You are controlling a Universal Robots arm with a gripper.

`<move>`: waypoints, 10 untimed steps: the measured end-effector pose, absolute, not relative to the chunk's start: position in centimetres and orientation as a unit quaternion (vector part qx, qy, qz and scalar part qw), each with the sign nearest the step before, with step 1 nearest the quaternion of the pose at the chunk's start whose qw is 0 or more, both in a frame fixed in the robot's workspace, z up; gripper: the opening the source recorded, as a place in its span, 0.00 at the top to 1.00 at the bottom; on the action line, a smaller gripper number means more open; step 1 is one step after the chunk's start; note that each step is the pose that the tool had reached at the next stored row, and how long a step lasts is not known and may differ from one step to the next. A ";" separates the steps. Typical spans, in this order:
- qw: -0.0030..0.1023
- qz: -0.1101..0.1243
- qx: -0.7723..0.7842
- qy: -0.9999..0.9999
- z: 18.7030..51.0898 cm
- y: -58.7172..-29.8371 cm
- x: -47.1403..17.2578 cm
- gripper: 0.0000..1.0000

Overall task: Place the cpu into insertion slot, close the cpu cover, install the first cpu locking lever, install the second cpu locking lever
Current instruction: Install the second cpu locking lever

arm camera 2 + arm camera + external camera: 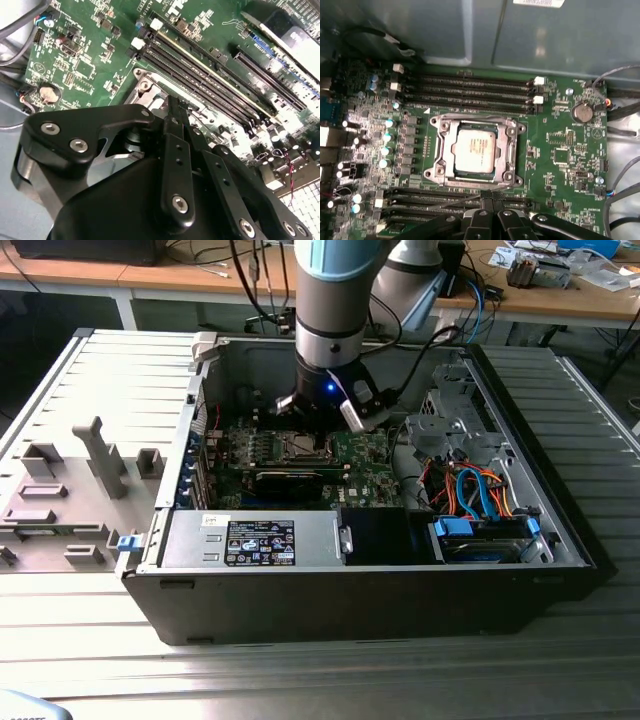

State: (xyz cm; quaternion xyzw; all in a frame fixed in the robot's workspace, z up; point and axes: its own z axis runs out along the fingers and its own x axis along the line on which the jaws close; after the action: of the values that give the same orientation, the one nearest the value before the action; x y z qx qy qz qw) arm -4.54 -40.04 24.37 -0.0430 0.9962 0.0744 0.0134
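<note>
One arm reaches down into the open PC case (560, 540) in the exterior view, its gripper (318, 432) low over the green motherboard (365, 455), right above the socket area.

In the second wrist view the gripper (176, 107) has its black fingers (175, 150) pressed together, tips just beside the corner of the socket frame (145, 85), next to the long RAM slots (210, 85).

In the first wrist view the cpu (475, 148) sits flat in its socket, silver top showing through the window of the cpu cover (509, 150), which lies down around it. The fingertips (489, 196) are closed, right at the socket's edge by a thin metal lever (455, 201); can't tell if they're pinching it.
</note>
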 end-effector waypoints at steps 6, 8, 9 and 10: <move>0.013 0.076 -0.043 0.996 24.2 -40.7 -4.6 0.89; 0.013 0.077 -0.043 0.996 24.0 -40.8 -4.6 0.89; 0.013 0.077 -0.043 0.996 23.9 -40.9 -4.6 0.89; 0.013 0.077 -0.043 0.996 23.9 -40.9 -4.7 0.89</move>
State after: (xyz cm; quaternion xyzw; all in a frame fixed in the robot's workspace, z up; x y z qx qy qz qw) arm -4.67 -40.92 23.88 -0.0429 0.9960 0.0766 0.0135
